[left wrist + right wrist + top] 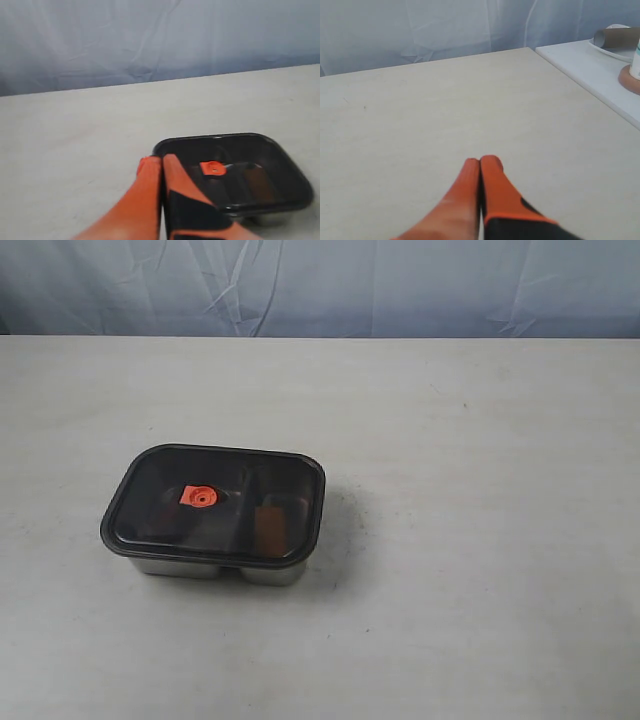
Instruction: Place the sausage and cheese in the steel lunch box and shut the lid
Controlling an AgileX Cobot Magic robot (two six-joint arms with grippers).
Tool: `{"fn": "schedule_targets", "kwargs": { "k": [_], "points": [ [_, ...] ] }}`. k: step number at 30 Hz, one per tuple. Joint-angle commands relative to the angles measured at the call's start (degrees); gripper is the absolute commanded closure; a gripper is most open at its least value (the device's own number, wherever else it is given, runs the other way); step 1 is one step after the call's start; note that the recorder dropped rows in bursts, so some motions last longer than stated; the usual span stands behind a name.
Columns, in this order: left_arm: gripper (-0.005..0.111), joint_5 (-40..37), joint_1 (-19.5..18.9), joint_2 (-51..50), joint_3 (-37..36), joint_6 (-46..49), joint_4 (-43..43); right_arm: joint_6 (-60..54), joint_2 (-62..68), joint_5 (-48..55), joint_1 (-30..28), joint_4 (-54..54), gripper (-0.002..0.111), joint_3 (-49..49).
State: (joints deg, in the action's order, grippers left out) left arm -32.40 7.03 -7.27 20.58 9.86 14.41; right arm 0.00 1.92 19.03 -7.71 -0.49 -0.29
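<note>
Now our left gripper (161, 159) is pinched tight, holding nothing. Near it, the shallow shiny steel lunch box (250, 572) sits on the pale table (480, 540) with its dark see-through lid (270, 475) flat on top. An orange-brown lump (270, 528) shows underneath, maybe the cheese; the sausage we cannot make out. Our right gripper (480, 161) is pinched tight and empty too. We think the job looks done.

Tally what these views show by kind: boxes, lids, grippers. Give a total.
steel lunch box: 1
lid, seated on the box: 1
grippers, jaws shut: 2 (left gripper, right gripper)
Total: 4
What lies under the dark lid is too dim to count.
</note>
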Motion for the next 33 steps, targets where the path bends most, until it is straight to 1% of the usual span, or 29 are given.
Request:
{"fn": "schedule_targets", "kwargs": {
  "k": [1, 3, 5, 7, 11, 18, 23, 27, 30, 33],
  "points": [
    [0.107, 3.9, -9.7, 4.2, -5.4, -5.6, -2.2, 0.0, -0.3, -0.5, -0.3, 1.0, 0.108, 0.3],
    [0.107, 4.2, -12.2, 6.4, -7.7, -7.5, -3.0, 0.0, -0.3, -0.5, -0.3, 1.1, 0.108, 0.3],
    [0.107, 4.2, -13.5, 7.3, -10.1, -8.5, -3.7, 0.0, -0.3, -0.5, -0.3, 1.1, 0.108, 0.3],
    [0.107, 5.3, -13.5, 7.3, -12.3, -8.6, -4.5, 0.0, -0.3, -0.6, -0.3, 1.1, 0.108, 0.3],
    [0.107, 6.9, -13.5, 7.3, -15.3, -12.9, -8.1, 0.0, -0.3, -0.6, -0.3, 1.1, 0.108, 0.3],
    [0.107, 10.6, -13.5, 7.3, -20.2, -12.9, -8.7, 0.0, -0.3, -0.6, -0.3, 1.1, 0.108, 0.3],
    [0.107, 14.5, -13.5, 7.3, -20.6, -12.5, -10.5, 0.0, -0.3, -0.6, -0.3, 1.1, 0.108, 0.3],
    [0.107, 15.6, -13.5, 7.3, -20.6, -12.7, -10.7, 0.0, -0.3, -0.7, -0.3, 1.2, 0.108, 0.3],
    [0.107, 21.8, -13.5, 7.3, -20.6, -12.7, -13.8, 0.0, -0.3, -0.7, -0.3, 1.4, 0.108, 0.3],
    [0.107, 23.1, -13.5, 7.3, -20.6, -12.6, -15.4, 0.0, -0.3, -0.7, -0.3, 1.4, 0.108, 0.3]
  ]
}}
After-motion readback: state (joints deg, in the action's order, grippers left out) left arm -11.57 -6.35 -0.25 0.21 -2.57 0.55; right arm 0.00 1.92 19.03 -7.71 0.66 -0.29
